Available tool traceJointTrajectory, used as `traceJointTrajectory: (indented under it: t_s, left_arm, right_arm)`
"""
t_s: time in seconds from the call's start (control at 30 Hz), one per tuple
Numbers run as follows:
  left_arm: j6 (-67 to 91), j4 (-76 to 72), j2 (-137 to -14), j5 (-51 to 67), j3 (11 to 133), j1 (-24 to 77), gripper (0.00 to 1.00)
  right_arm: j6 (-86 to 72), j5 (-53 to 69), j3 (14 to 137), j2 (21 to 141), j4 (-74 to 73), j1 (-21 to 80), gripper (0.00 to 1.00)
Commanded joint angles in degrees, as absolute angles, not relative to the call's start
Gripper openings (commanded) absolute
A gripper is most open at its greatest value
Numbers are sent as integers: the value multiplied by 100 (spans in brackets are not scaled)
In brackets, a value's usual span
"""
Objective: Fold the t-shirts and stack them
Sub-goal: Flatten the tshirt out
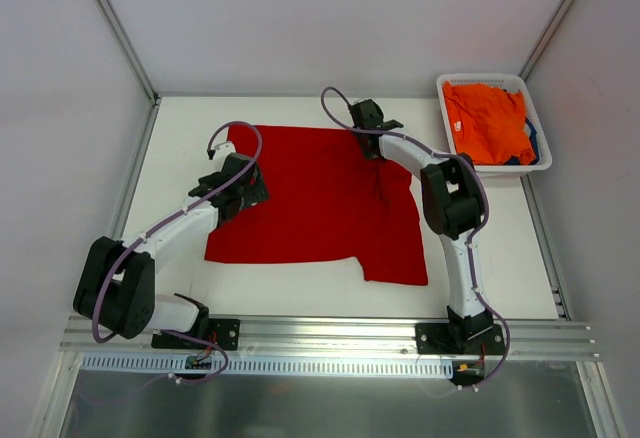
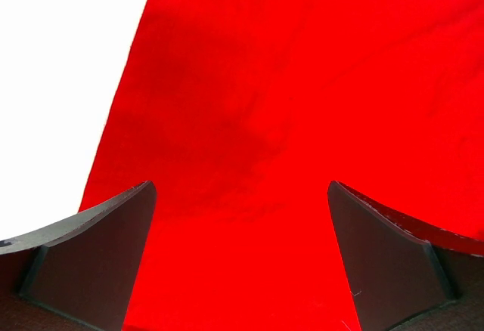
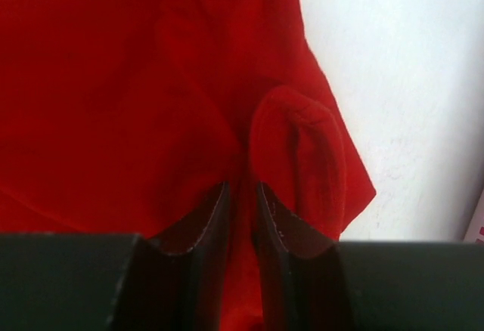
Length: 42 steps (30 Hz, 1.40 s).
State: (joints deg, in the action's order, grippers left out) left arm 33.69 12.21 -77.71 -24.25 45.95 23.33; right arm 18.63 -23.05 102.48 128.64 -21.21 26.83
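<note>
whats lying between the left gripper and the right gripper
Only the red t-shirt; the top view shows its cloth running unbroken from the left gripper to the right gripper.

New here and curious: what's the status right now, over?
Left pincer open above red t-shirt. Right pincer slightly open near its far edge. Orange t-shirt in basket. No obstruction seen.

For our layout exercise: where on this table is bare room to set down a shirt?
Free: the table right of the red t-shirt, nearer than the basket; also the strip between hem and near rail. Crowded: the shirt, under left gripper and right gripper; the filled basket.
</note>
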Motion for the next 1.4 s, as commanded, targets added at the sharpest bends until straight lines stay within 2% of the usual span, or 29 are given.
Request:
traceJointTrajectory:
  t_s: [0.0, 0.7, 1.37]
  left_arm:
    - [3357, 1116, -7515, -2435, 4527, 2399, 99]
    - [3410, 1116, -7646, -2426, 4544, 2435, 99]
    - [3419, 1116, -7664, -2470, 4561, 2496, 99]
  right_arm:
    - [1740, -2276, 10143, 12691, -2083, 2690, 23]
    - [2127, -2338, 10854, 12788, -2224, 2531, 24]
    - [1819, -2171, 10248, 12858, -2083, 2522, 24]
